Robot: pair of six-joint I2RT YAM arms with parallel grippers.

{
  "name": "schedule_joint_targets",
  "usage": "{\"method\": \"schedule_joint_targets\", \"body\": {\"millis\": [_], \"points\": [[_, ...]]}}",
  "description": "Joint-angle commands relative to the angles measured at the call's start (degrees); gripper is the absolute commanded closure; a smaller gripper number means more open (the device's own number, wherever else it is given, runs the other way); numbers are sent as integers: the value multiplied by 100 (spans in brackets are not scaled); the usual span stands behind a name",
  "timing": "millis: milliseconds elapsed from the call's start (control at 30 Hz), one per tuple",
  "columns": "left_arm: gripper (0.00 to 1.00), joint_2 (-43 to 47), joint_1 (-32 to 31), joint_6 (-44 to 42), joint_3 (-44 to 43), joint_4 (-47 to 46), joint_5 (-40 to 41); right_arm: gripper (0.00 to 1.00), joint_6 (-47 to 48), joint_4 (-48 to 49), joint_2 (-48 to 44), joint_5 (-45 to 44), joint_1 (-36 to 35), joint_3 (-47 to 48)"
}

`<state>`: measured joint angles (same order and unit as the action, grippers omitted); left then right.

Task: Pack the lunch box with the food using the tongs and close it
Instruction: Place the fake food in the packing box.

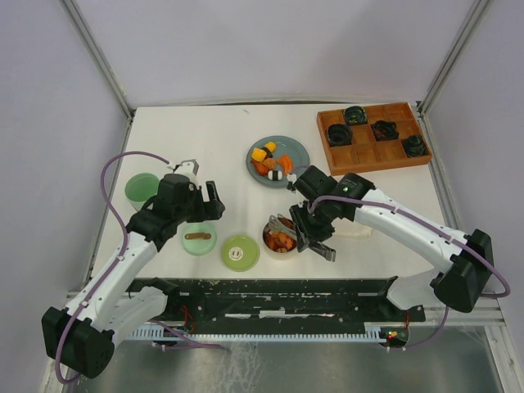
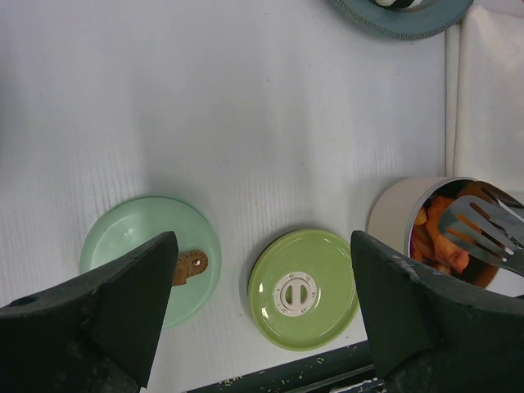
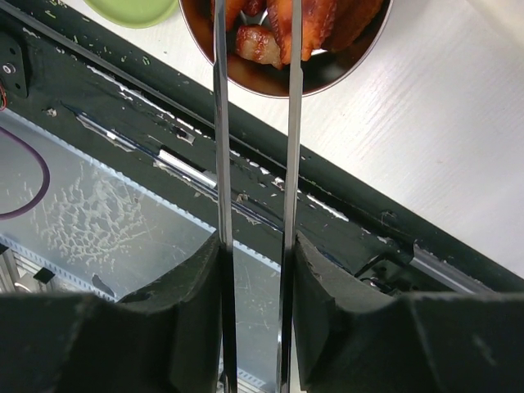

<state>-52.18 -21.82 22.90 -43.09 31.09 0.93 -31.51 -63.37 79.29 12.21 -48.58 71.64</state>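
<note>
Right fingers (image 3: 196,311) pinch the tongs (image 3: 221,147) by both arms, part-squeezed. The right gripper (image 3: 255,246) holds them pointing into the bowl (image 3: 336,75). Tong tips sit over the orange and red-brown food (image 2: 434,241) already in the bowl; we can't tell if a piece is between the tips. Left gripper (image 2: 262,241) hangs with fingers spread wide and nothing in them, above the mint lid (image 2: 131,237) and lime lid (image 2: 303,286). Both lids lie flat on the table just left of the bowl. More pieces are on the plate (image 1: 299,147) beyond the bowl: yellow, orange, and the black-and-white roll (image 1: 275,174). Canister (image 1: 142,190) stands open at far left, well apart; we see no food in it from above. Our read: packing step, mid drop-off into the bowl, closing not started. Next move calls for letting the tips open over the bowl, lifting clear of the rim, then swinging to the plate for another piece — light squeeze, since the pieces look small and slippery. Lids come after; the left gripper is well placed for the lime one.
</note>
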Motion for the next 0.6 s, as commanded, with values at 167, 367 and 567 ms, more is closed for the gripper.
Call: {"method": "schedule_joint_targets", "body": {"millis": [167,367,567], "points": [[8,97,31,75,-41,-252,-49,58,-140,296,134,-20,-143,66],[8,92,29,75,-37,-251,-58,52,-179,382,-24,-236,-147,44],[8,94,31,71,-41,-247,-62,51,-198,336,-132,-342,-147,34]]}}
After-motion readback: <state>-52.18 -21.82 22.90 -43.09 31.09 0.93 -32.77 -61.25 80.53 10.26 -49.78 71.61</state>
